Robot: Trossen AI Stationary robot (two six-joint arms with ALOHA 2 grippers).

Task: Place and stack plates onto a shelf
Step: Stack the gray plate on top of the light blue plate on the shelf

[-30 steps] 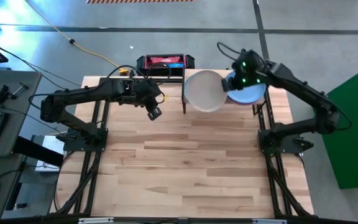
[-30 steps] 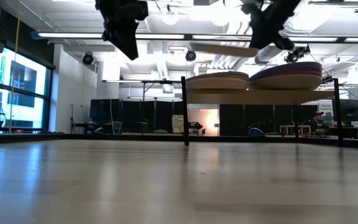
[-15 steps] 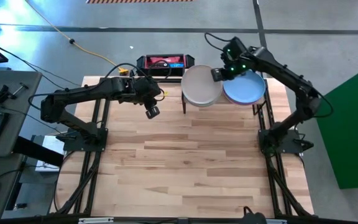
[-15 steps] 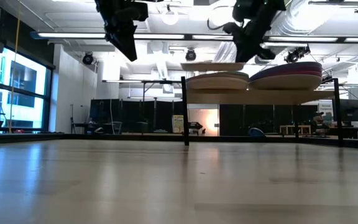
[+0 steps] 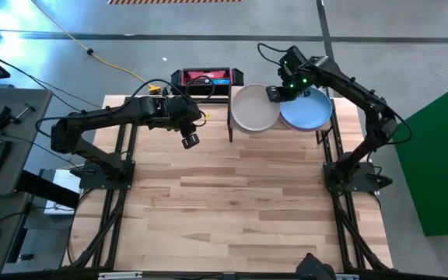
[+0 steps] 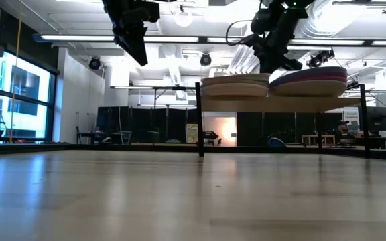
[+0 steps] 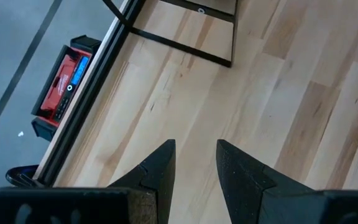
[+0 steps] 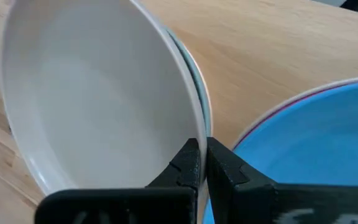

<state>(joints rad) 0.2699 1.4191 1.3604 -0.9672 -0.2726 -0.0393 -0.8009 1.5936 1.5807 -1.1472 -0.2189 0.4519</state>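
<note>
You're at the set-down step: your right gripper (image 8: 202, 163) is pinched tight on the rim of the beige plate (image 5: 253, 110), which looks settled on the left stack on the shelf (image 6: 280, 104), just beside the blue plate (image 5: 307, 113) topping the other stack. Next move is probably to let go and lift clear without dragging the rim. Your left gripper (image 7: 194, 163) hangs with fingers apart, holding nothing, over the table (image 5: 232, 202).

grey concrete floor (image 5: 411, 31), yellow cable (image 5: 76, 39), window (image 6: 15, 94) at side, white ceiling ducts (image 6: 179, 63).
</note>
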